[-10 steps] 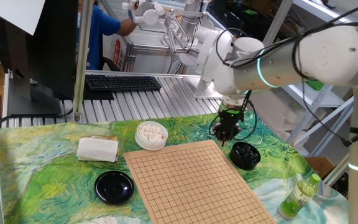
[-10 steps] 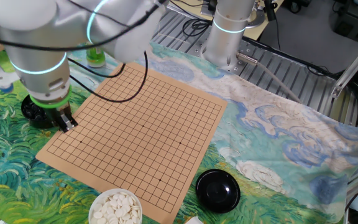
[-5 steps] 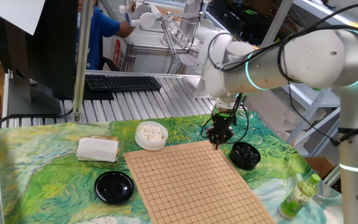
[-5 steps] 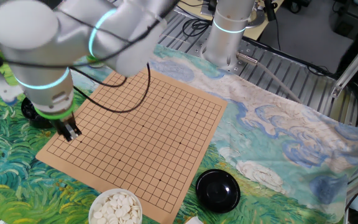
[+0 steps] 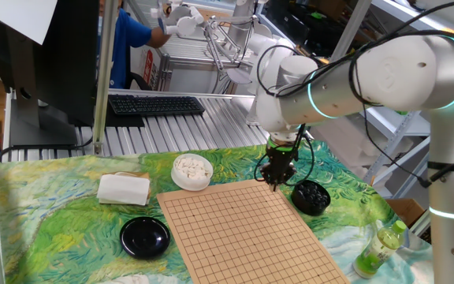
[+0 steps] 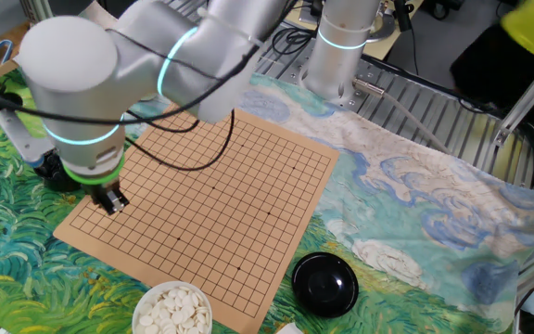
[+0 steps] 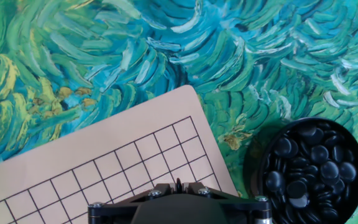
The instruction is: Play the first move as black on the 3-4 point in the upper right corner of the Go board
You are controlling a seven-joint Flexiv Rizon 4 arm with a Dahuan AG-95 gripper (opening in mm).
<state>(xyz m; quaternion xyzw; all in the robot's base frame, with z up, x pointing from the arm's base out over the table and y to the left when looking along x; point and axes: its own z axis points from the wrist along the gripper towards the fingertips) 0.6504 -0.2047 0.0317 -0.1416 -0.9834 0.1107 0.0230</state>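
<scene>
The white robot arm's dark two-finger gripper hangs over the corner of the pale wooden Go board with its thin dark grid, near the worktop's far right part as one fixed view shows it. In the other fixed view the gripper stands just above the board's near-left corner. The fingertips look close together, but whether they pinch a stone cannot be told. In the hand view the board corner lies bare, and the round black bowl of glossy black stones sits just beside it on the green-and-blue swirl-patterned cloth.
</scene>
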